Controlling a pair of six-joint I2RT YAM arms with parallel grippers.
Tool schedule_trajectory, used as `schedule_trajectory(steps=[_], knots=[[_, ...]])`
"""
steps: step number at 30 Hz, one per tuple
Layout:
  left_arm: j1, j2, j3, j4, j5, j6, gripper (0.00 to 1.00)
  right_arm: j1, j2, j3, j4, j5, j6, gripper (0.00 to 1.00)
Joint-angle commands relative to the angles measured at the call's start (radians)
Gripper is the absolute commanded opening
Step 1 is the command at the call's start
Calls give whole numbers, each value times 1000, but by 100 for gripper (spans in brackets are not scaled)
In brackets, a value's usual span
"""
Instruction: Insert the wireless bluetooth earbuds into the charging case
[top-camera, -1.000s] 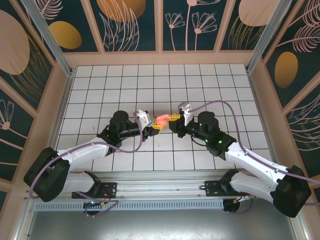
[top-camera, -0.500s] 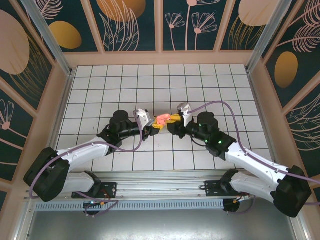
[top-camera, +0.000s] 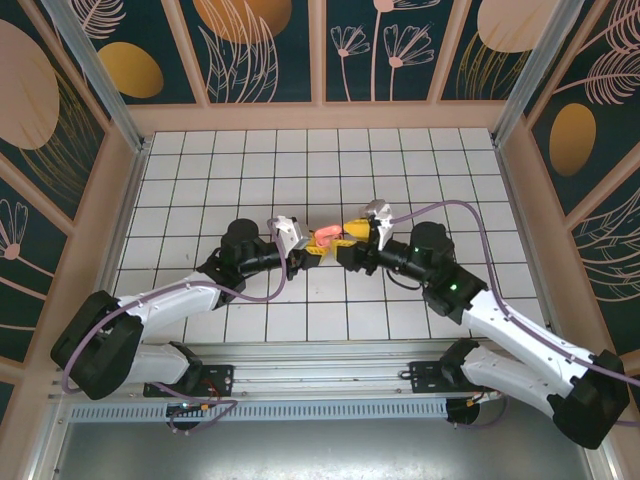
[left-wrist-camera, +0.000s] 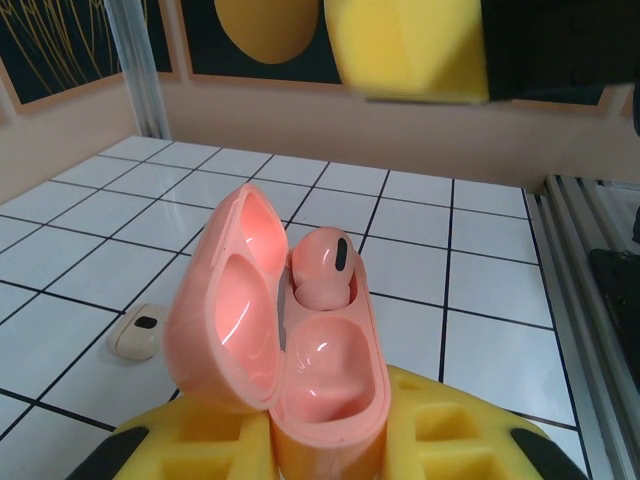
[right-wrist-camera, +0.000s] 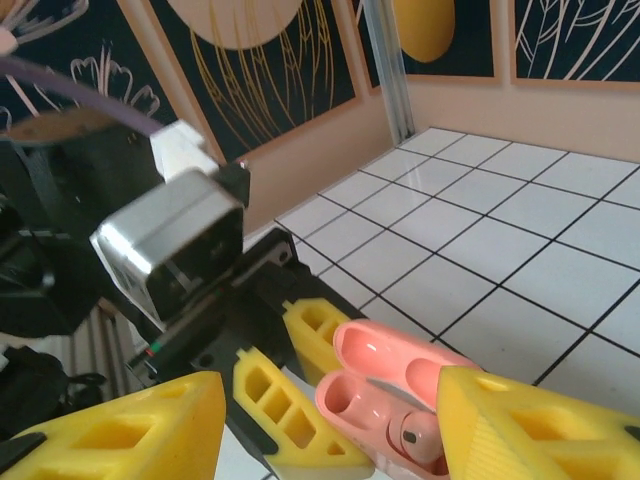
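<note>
While left gripper is pinching the case, right gripper is hovering spread just above it; loose earbud is lying on tiles alongside.

Open pink charging case, one earbud inside

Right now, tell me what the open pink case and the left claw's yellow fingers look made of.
Open salmon-pink charging case: likely hard moulded plastic, glossy inside, judging by highlights in its wells. Yellow hollow-celled fingers of the left claw: probably matte plastic or rubber; no shine shows.
</note>
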Motion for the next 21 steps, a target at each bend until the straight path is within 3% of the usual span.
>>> schedule_trajectory(steps=[1, 8, 13, 21], knots=[[-2, 0, 25, 45, 19, -16, 21, -48, -14, 30, 5, -85, 64, 58], [-3, -19, 15, 49, 13, -27, 21, -122, 43, 32, -16, -159, 120, 57], [11, 7, -27, 132, -35, -88, 21, -131, 101, 88, -132, -73, 137, 55], [121, 116, -93, 286, -58, -278, 20, -130, 215, 226, -414, 47, 110, 52]])
